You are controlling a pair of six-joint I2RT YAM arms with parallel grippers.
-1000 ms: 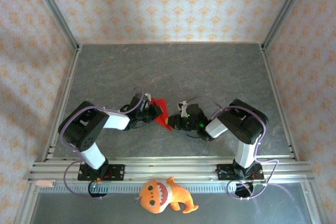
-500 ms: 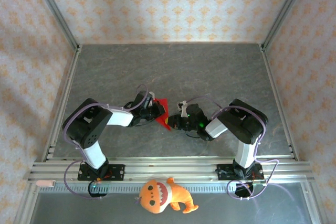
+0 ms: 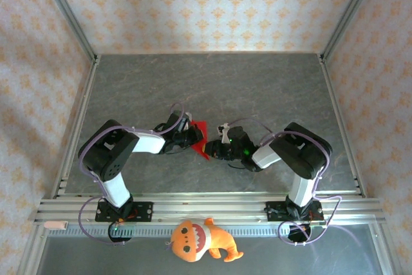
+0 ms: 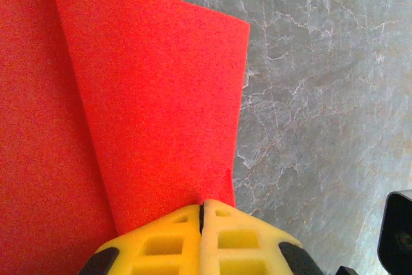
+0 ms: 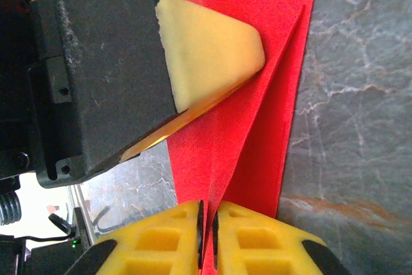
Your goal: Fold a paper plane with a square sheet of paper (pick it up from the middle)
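Left wrist view looks straight down on the red sheet of paper (image 4: pixel 148 94), creased into overlapping layers with a stepped edge toward 1 o'clock, lying on the grey marbled surface (image 4: pixel 322 94). The left fingers (image 4: pixel 164 243) are clenched, their yellow pads pressed flat together at 6 o'clock with the paper's near edge caught in the seam. From the right wrist, the same sheet runs from 12 o'clock down to 6 o'clock as a long strip with a raised diagonal fold. That fold leads into the narrow gap between the right fingers (image 5: pixel 257 243), which are slightly open around it. One left finger, a black block with a yellow tip, reaches in from 9 o'clock and lies over the red paper. Seen from the overhead camera, the sheet sits just toward 6 o'clock of the surface's centre, between the two arms, the left reaching in from 9 o'clock and the right from 3 o'clock. An orange plush toy (image 3: pixel 199 239) with white teeth lies by the rail at 6 o'clock, well apart from the paper.
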